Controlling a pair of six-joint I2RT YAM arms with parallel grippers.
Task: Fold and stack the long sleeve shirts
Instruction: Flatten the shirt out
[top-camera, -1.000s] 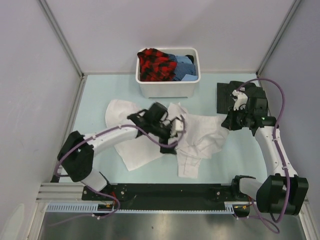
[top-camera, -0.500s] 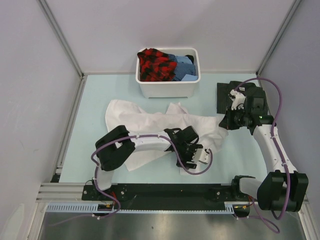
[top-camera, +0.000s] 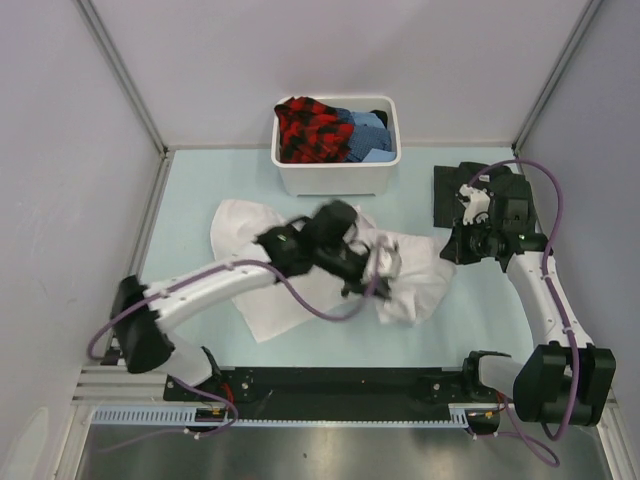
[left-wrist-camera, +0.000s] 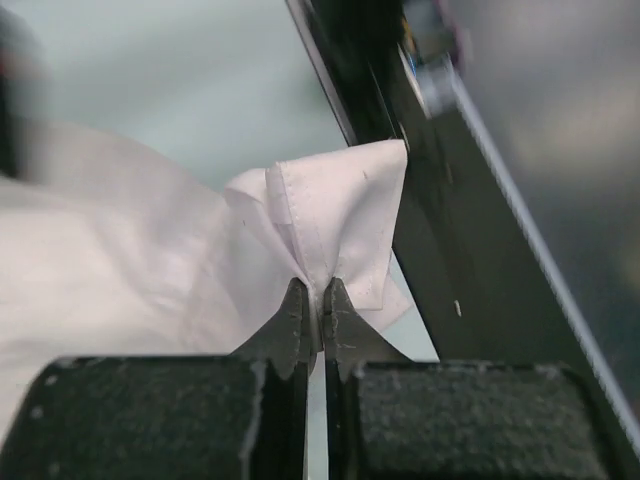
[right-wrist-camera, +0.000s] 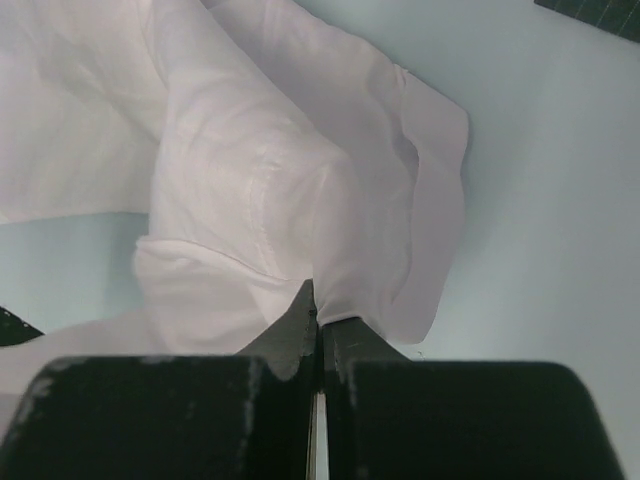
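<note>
The white long sleeve shirt (top-camera: 265, 305) lies crumpled across the middle of the table. My left gripper (top-camera: 388, 263) hangs above its centre, shut on a lifted hem fold of the white cloth (left-wrist-camera: 335, 215); in the left wrist view that gripper (left-wrist-camera: 312, 296) pinches the fold tight. My right gripper (top-camera: 449, 246) is shut on the shirt's right edge, and in the right wrist view it (right-wrist-camera: 318, 305) bites a bunched white fold (right-wrist-camera: 250, 190). The dark shirt (top-camera: 452, 188) lies flat at the back right, partly hidden behind the right arm.
A white plastic tub (top-camera: 330, 178) stands at the back centre, holding red-black checked and blue clothes. Grey walls close in on the left, back and right. The black base rail (top-camera: 340, 380) runs along the near edge, also seen in the left wrist view (left-wrist-camera: 440, 230).
My left gripper went to the shirt's near edge, shut on the hem and lifted it up. The right gripper kept its hold.
</note>
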